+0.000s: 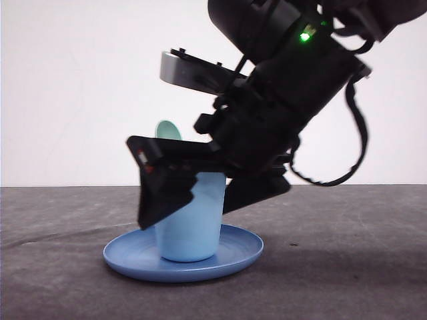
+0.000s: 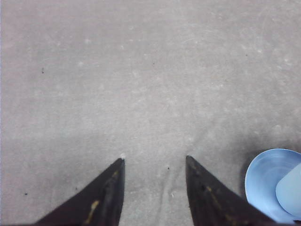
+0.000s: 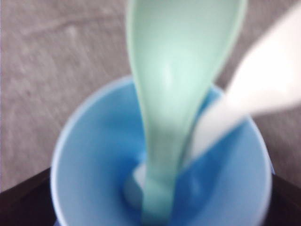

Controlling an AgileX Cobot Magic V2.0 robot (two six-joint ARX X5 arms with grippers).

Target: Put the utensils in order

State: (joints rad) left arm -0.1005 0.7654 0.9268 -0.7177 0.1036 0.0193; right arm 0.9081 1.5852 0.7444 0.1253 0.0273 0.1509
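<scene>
Cup (image 1: pixel 193 220): on the plate (image 1: pixel 233 257), my right gripper (image 1: pixel 200 193) straddling it, fingers spread, gripping nothing
Spoon (image 3: pixel 174 94): handle down in the cup, beside the fork (image 3: pixel 244 99); front view hides the fork
Left gripper (image 2: pixel 154 162): open over bare table (image 2: pixel 141 70), beside the plate

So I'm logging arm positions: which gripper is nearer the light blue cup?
The right. The right gripper sits at the cup, its fingers on either side of it. The left gripper is open over bare table, with the cup off to one side.
</scene>
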